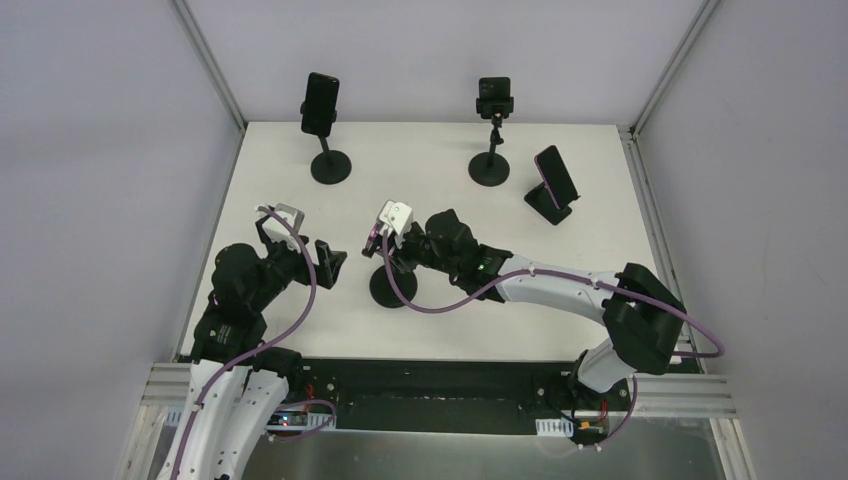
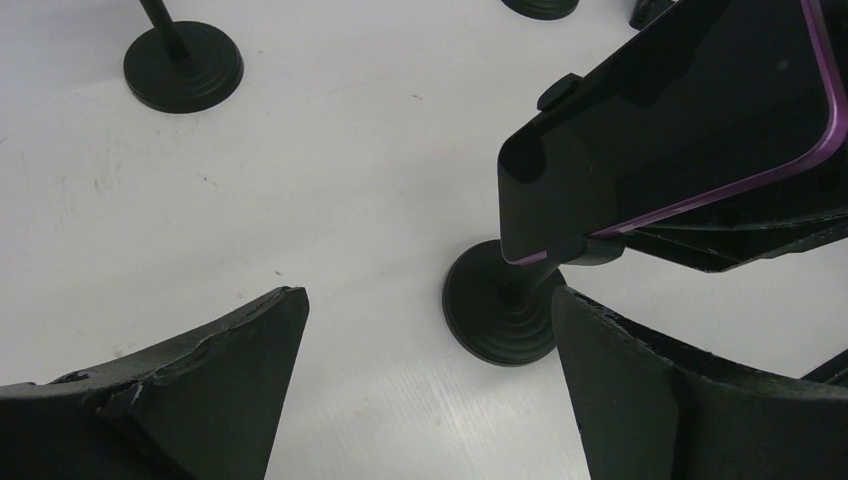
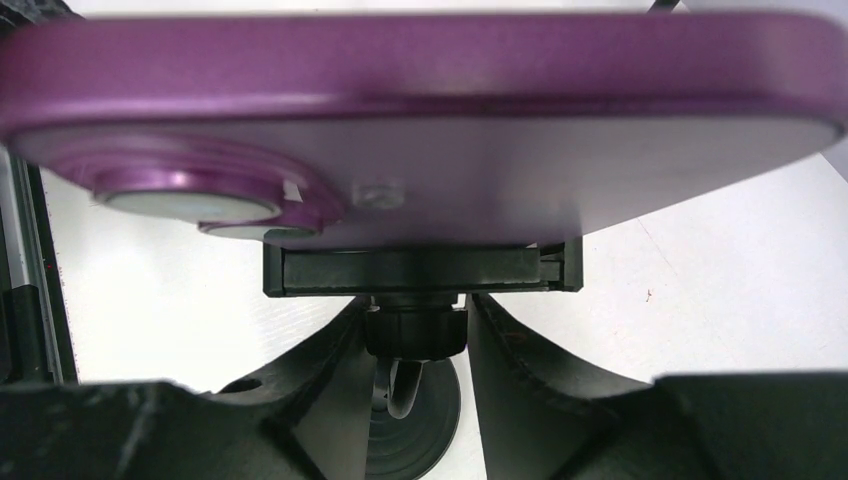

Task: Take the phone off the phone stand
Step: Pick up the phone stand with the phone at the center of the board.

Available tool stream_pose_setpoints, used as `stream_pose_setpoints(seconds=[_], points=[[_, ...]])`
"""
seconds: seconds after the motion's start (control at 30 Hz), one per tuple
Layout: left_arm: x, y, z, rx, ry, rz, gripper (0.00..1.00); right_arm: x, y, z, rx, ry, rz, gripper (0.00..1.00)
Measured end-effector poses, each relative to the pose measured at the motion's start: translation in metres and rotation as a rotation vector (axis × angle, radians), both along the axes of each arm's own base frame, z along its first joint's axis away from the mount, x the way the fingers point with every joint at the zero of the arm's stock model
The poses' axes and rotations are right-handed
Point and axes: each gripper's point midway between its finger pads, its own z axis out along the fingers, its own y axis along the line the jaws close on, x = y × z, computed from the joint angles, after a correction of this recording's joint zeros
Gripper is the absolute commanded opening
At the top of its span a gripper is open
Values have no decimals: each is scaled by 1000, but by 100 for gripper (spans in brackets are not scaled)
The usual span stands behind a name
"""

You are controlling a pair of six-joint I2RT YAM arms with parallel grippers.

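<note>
The purple-cased phone (image 3: 420,120) sits in the phone stand's clamp (image 3: 420,270), directly above the right gripper (image 3: 417,320). That gripper's fingers (image 3: 560,390) stand close on either side of the ball-joint knob (image 3: 415,335) under the clamp. Whether they actually pinch it I cannot tell. The left gripper (image 2: 425,295) is spread wide with nothing in it. The phone hangs ahead of it, off toward its right finger, above the stand's round base (image 2: 500,320).

I judge the step to be bracing the stand so the phone can be drawn out. To do it well, grip the knob squarely so the base cannot tip, then take the phone by its long edges and pull along the clamp's opening rather than twisting.

The clamp's lips are hidden behind the phone's back. The left wrist view cuts the phone off at its right edge, and from above the arm's white wrist housing covers most of it.
</note>
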Motion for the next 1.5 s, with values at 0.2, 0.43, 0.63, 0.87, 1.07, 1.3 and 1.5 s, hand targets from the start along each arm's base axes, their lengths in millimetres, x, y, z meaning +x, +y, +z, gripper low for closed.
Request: stream_pose_setpoints(seconds=[0.2, 0.43, 0.63, 0.87, 1.07, 1.3, 1.5], points=[[0, 0, -2, 1, 5, 0, 99, 0, 0, 0, -6, -8, 5, 17], [0, 0, -3, 2, 7, 0, 98, -1, 1, 0, -16, -10, 21, 4], [0, -1, -3, 1, 7, -6, 98, -3, 2, 1, -10, 1, 34, 0], [-12, -25, 5, -33, -45, -162, 99, -10, -14, 1, -4, 49, 78, 0], [-38, -61, 18, -41, -154, -437, 99, -33, -52, 7, -41, 139, 152, 0], [-50, -95, 23, -27, -147, -652, 99, -66, -81, 11, -63, 158, 221, 0], [-61, -123, 24, 15, -154, -788, 99, -78, -101, 2, -87, 167, 216, 0]])
